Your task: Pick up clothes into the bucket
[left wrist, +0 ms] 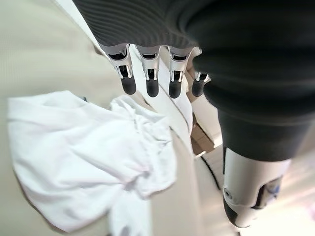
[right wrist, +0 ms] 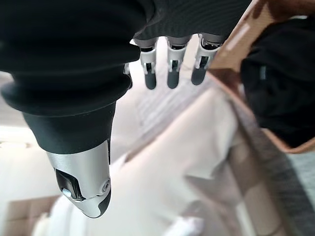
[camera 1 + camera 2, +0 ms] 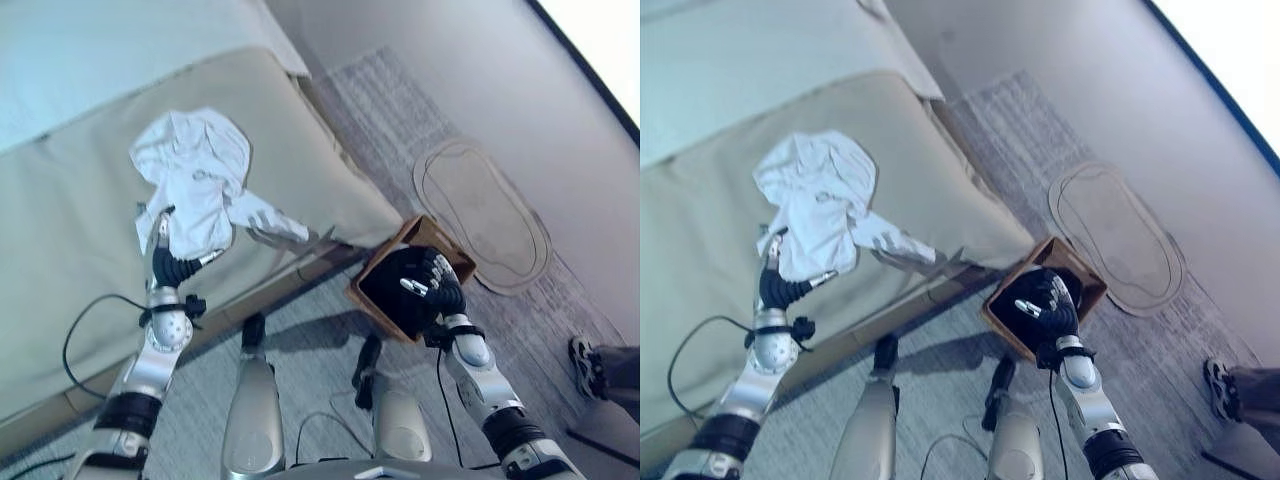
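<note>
White crumpled garment [image 3: 195, 175] on beige bed [image 3: 60, 230], fingers [image 1: 150, 81] of both hands straight.

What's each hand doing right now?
Left hand: open, fingers straight, just above the white garment on the bed, holding nothing.
Right hand: open, over the bucket, empty.

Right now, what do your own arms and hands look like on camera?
Both arms are silver-grey with dark bands. The left hand and right hand have silver fingers with dark tips, and a dark ribbed cover wraps each thumb base and palm.
</note>
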